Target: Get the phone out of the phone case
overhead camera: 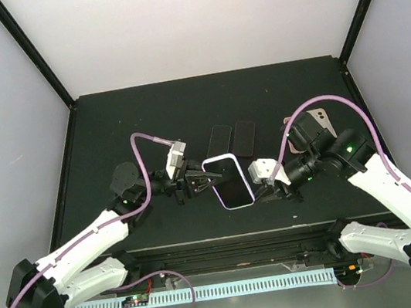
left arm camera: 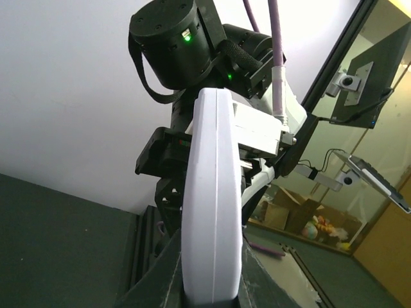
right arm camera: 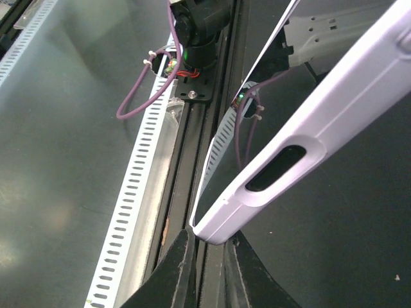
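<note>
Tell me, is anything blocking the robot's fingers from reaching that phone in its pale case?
Nothing visible does. The left fingers and the right fingers are each shut on an edge of the phone case, one per side, with the phone in it. The two dark phones lie farther back, not between.

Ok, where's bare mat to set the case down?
Free: far-left mat behind the left gripper, and the strip behind the two dark phones. Crowded: centre, where it and the right gripper pinch the cased phone, and right, by the pink phone.
</note>
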`<state>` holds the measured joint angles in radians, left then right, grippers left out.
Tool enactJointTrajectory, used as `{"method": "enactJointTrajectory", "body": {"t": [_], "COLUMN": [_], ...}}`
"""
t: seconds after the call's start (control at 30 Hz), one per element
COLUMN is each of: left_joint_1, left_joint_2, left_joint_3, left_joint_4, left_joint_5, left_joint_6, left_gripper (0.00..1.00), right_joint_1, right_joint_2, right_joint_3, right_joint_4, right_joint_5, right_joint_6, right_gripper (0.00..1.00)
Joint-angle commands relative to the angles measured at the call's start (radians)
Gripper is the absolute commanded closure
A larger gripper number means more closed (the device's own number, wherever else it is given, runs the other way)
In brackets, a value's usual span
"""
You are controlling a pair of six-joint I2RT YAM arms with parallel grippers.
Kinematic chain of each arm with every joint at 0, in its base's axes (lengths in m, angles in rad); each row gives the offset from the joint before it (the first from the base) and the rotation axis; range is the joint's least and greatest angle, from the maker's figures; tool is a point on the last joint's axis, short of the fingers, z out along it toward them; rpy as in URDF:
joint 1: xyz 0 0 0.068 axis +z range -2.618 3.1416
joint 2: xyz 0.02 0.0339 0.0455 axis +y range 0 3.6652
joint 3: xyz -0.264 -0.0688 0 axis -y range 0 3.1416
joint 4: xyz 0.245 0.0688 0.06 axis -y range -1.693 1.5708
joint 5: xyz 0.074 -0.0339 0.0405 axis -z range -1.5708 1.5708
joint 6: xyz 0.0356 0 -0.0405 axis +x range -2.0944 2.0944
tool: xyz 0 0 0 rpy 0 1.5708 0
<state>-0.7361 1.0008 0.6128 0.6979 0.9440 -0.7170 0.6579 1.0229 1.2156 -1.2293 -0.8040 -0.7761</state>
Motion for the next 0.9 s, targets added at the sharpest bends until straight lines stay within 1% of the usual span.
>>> {"method": "enactJointTrajectory", "body": {"t": [0.0,0.13,0.37,0.43,0.53,0.7,0.77,0.87], "left_joint_1": [-0.026,-0.027,-0.029,-0.028,-0.029,-0.032,-0.031,-0.031], "left_joint_2": [-0.045,-0.074,-0.078,-0.078,-0.074,-0.067,-0.069,-0.074], "left_joint_3": [0.006,-0.009,-0.016,-0.018,-0.016,-0.017,-0.025,-0.036], "left_joint_4": [0.103,0.088,0.084,0.086,0.089,0.091,0.092,0.095], "left_joint_5": [0.147,0.143,0.154,0.157,0.161,0.176,0.167,0.146], "left_joint_6": [-0.123,-0.124,-0.126,-0.126,-0.129,-0.135,-0.139,-0.154], "left_gripper": [0.98,0.98,0.98,0.98,0.99,0.99,0.98,0.98], "right_joint_1": [-0.009,-0.008,-0.010,-0.009,-0.008,-0.008,-0.007,-0.010], "right_joint_2": [0.013,0.030,0.052,0.051,0.046,0.049,0.051,0.050], "right_joint_3": [0.027,-0.003,-0.028,-0.033,-0.048,-0.078,-0.083,-0.117], "right_joint_4": [0.197,0.296,0.392,0.387,0.358,0.436,0.495,0.683], "right_joint_5": [0.189,0.220,0.274,0.253,0.203,0.286,0.320,0.445], "right_joint_6": [0.030,0.102,0.117,0.088,-0.022,-0.026,0.029,0.256], "right_gripper": [0.94,0.95,0.95,0.94,0.91,0.91,0.92,0.95]}}
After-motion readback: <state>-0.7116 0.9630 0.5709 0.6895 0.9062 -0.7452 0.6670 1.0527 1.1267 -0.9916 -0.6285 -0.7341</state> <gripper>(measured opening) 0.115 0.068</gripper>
